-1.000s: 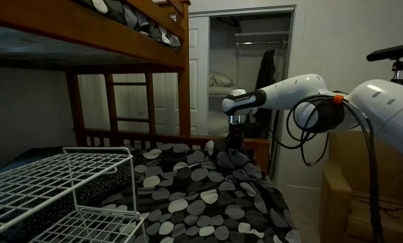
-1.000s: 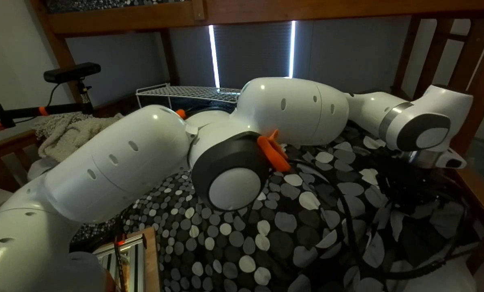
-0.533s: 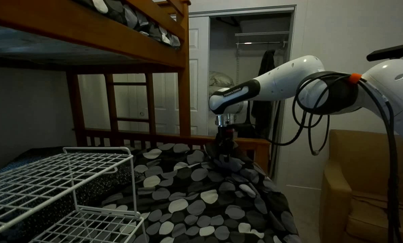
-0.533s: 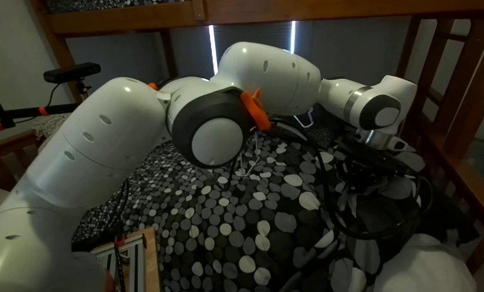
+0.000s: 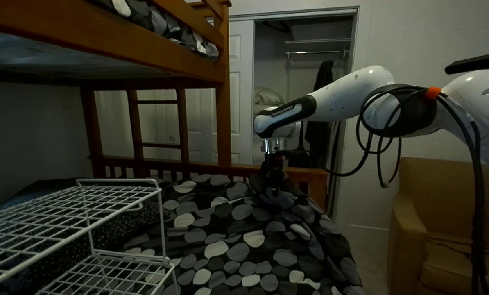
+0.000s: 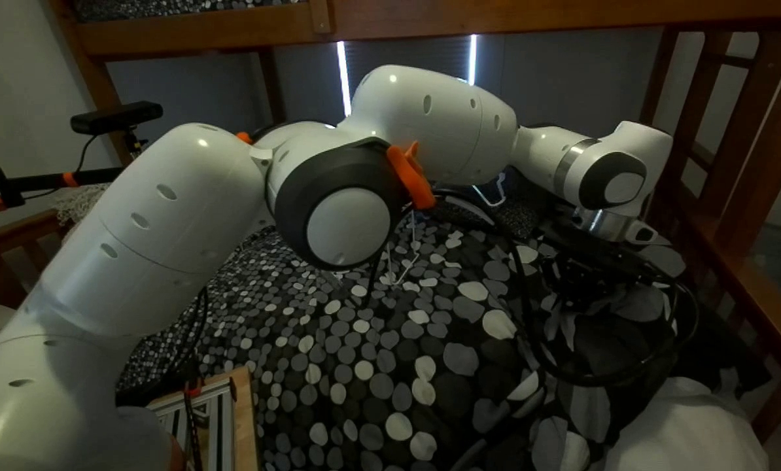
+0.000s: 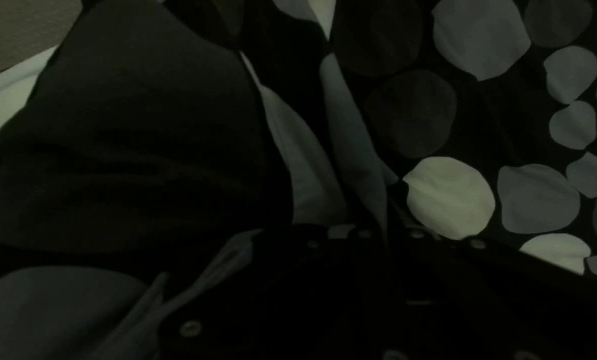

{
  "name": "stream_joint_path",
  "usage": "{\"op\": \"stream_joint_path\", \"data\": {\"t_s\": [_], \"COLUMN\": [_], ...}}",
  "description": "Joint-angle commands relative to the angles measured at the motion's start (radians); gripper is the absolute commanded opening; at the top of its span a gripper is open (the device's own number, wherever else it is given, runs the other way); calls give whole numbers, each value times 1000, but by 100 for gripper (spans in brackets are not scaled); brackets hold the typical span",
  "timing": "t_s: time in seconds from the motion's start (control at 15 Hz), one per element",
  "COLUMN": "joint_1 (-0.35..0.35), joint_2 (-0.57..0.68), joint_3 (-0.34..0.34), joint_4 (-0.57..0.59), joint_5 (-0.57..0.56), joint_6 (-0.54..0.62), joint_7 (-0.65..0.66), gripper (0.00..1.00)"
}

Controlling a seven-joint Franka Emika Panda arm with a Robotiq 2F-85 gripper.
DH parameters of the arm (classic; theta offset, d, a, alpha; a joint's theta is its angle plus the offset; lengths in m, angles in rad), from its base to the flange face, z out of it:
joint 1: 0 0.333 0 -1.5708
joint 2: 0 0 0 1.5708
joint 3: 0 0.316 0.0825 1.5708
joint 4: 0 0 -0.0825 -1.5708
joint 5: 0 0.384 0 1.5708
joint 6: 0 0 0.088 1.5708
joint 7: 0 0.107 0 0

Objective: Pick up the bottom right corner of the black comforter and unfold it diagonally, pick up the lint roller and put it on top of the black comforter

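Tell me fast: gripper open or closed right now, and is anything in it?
Gripper: closed, holding bunched folds of the black comforter.

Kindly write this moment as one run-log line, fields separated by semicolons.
tool: shut on black comforter; comforter state: bunched at tool; lint roller: not seen; white wire rack: apart from tool

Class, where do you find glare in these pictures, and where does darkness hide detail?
In an exterior view, two light strips glare and highlights dot the white arm; in the wrist view, darkness nearly merges the gripper with the black comforter, though its pale spots show.
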Motion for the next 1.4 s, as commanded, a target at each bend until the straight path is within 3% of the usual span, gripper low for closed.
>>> {"op": "stream_joint_path", "data": {"t_s": [0.0,0.73,1.33], "joint_1": [-7,260,456], "joint_2": [2,65,96], "joint_3": [11,108,143], "joint_4": [4,62,111], "joint_5": [-8,-187,-340], "joint_6": [-4,-192,-282], "joint_7": [4,-147,-387], "gripper": [1,1,1]}}
